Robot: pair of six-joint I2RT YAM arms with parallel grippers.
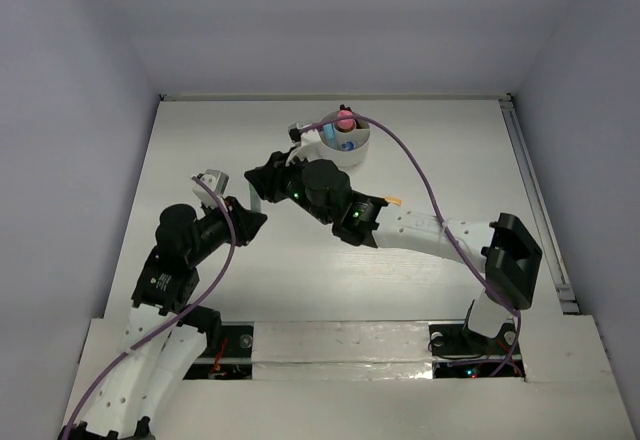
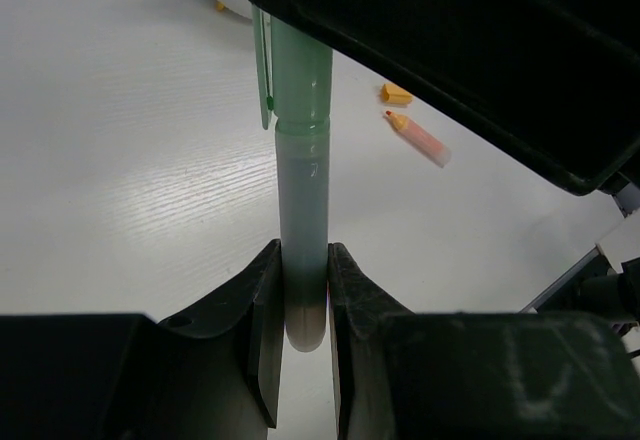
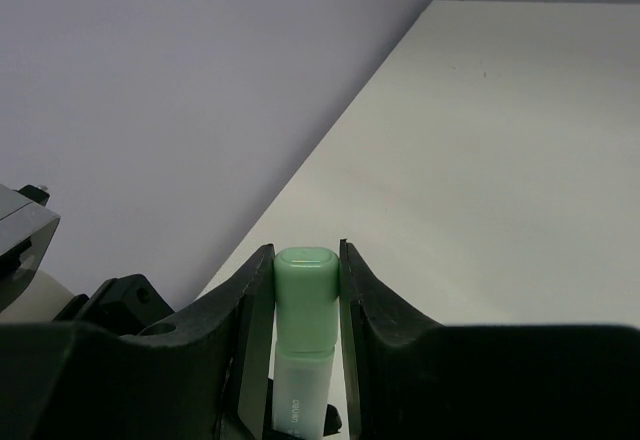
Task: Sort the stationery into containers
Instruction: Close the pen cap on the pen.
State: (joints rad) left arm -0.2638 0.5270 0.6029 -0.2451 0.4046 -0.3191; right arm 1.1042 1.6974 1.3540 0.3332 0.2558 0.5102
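Left wrist view: left end effector (image 2: 303, 260) pinches the green pen (image 2: 302, 190) by its clear tail, right end effector (image 3: 305, 260) clamps the cap (image 3: 305, 295), above the bench (image 2: 120, 160). Light, stiff, slick plastic; I'd grip the barrel, cap might pop off.

**Hidden, cropped and unresolved parts of the scene.**
Overhead, the green pen (image 1: 257, 201) shows only as a sliver between the arms' black heads. A cable (image 1: 420, 175) crosses the white cup (image 1: 335, 156), whose pink item (image 1: 345, 120) and blue item (image 1: 350, 145) are too small to identify. An orange piece (image 1: 393, 200) is partly covered by the right arm (image 1: 430, 235), and the left arm (image 1: 150, 360) is cut off at the bottom-left corner. In the right wrist view, the pen's barrel is cut by the bottom edge between the fingers of the right tool (image 3: 307, 260), and its print is too small to read. In the left wrist view, the pen's cap end is lost behind the right tool's dark housing, which together with the top edge crops the cup. The pen's tail is blurred within the left tool (image 2: 305, 260).
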